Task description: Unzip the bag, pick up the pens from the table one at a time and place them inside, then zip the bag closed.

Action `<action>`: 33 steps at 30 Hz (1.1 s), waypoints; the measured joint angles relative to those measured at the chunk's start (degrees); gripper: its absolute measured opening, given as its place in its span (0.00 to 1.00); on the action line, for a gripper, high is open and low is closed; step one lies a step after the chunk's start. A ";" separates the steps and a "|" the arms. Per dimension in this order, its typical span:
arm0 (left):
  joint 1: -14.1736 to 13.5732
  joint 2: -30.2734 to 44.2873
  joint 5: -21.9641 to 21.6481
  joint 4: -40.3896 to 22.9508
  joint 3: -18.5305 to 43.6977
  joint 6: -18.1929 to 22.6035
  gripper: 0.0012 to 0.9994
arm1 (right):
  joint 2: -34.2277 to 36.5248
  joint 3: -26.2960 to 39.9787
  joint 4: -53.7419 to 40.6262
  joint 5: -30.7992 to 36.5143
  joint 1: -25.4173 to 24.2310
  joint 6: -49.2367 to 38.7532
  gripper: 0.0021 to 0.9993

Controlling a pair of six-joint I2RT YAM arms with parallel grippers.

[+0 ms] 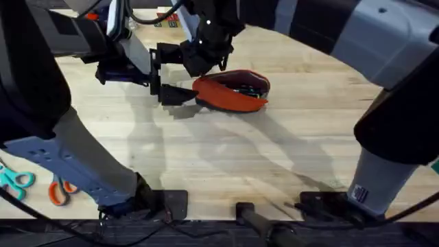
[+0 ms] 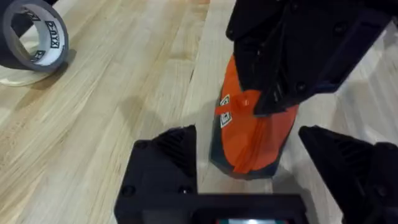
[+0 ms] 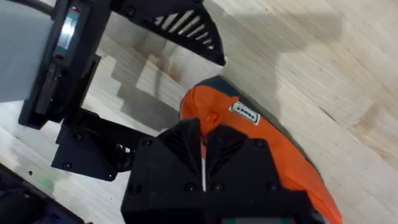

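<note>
From overhead, the bag (image 1: 232, 91) lies on the table (image 1: 274, 158), its zipper partly open, both grippers at its left end. The left wrist view shows the left gripper (image 2: 264, 168) spread wide around the bag's end (image 2: 252, 134). In the right wrist view the right gripper (image 3: 204, 158) is pinched together on the bag's zipper (image 3: 203, 146).

Orange bag (image 1: 230, 94), navy bottom strip

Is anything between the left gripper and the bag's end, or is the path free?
Nothing visible blocks it. The left gripper is open with the bag end already between its fingers. The right gripper sits on top of the bag at the zipper, above that end rather than in the way.
</note>
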 joint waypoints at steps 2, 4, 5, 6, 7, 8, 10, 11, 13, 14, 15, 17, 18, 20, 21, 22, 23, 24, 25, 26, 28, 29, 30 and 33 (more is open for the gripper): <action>0.00 0.00 0.11 -0.07 0.00 -0.02 0.99 | 0.00 0.00 0.00 0.00 0.00 0.00 0.03; 0.00 0.00 0.28 -0.05 0.00 -0.41 0.99 | 0.00 0.00 0.00 0.00 0.00 0.00 0.03; 0.00 0.00 0.42 0.09 0.00 -0.73 0.99 | 0.00 0.00 0.00 0.00 0.00 0.00 0.03; -0.11 0.00 0.57 0.18 0.00 -1.04 0.99 | 0.00 0.02 0.00 0.00 0.00 0.00 0.03; -0.12 0.02 0.70 0.19 0.00 -1.15 0.99 | 0.00 0.02 -0.02 0.00 0.00 0.00 0.03; -0.21 0.08 0.82 0.17 0.00 -1.35 0.99 | 0.00 0.02 -0.02 0.00 0.00 0.00 0.03; -0.27 0.50 1.26 0.17 0.00 -1.54 0.99 | 0.00 0.04 -0.02 0.00 0.00 0.00 0.03; -0.33 0.97 1.58 0.16 0.00 -1.65 0.99 | 0.00 0.04 -0.04 0.00 0.00 0.00 0.03; -0.37 2.38 2.49 0.17 0.00 -1.75 0.99 | 0.00 0.07 -0.05 0.00 0.00 0.00 0.03; -0.37 3.24 2.84 0.19 0.00 -1.80 0.99 | 0.00 0.07 -0.07 0.00 0.00 0.00 0.03; -0.37 4.00 3.18 0.17 0.00 -1.94 0.99 | 0.00 0.07 -0.07 0.00 0.00 0.00 0.03; -0.37 5.11 3.65 0.15 -0.02 -2.02 0.99 | 0.00 0.07 -0.09 0.00 0.00 0.00 0.03; -0.37 5.40 3.80 0.14 -0.02 -2.15 0.99 | 0.00 0.07 -0.09 0.00 0.00 0.00 0.03; -0.37 5.49 3.88 0.13 -0.02 -2.16 0.99 | 0.00 0.07 -0.09 0.00 0.00 0.00 0.03; -0.37 5.47 4.04 0.15 -0.02 -2.15 0.99 | 0.00 0.09 -0.09 0.00 0.00 0.00 0.03; -0.37 5.49 4.14 0.13 -0.02 -2.16 0.99 | 0.00 0.09 -0.09 0.00 0.00 0.00 0.03; -0.37 5.49 4.21 0.15 -0.02 -2.16 0.99 | 0.00 0.09 -0.09 0.00 0.00 0.00 0.03; -0.37 5.49 4.29 0.15 -0.02 -2.16 0.99 | 0.00 0.09 -0.09 0.00 0.00 0.00 0.03; -0.37 5.49 4.31 0.13 -0.02 -2.16 0.99 | 0.00 0.09 -0.09 0.00 0.00 0.00 0.03; -0.37 5.47 4.31 0.15 -0.02 -2.16 0.99 | 0.00 0.09 -0.09 0.00 0.00 0.00 0.03; -0.37 5.49 4.46 0.14 -0.02 -2.16 0.99 | 0.00 0.09 -0.09 0.00 0.00 0.00 0.03; -0.37 5.49 4.49 0.13 -0.02 -2.16 0.99 | 0.00 0.09 -0.09 0.00 0.00 0.00 0.03; -0.37 5.49 4.62 0.14 -0.02 -2.16 0.99 | 0.00 0.09 -0.09 0.00 0.00 0.00 0.03; -0.37 5.48 4.91 0.14 -0.02 -2.16 0.99 | 0.00 0.09 -0.09 0.00 0.00 0.00 0.03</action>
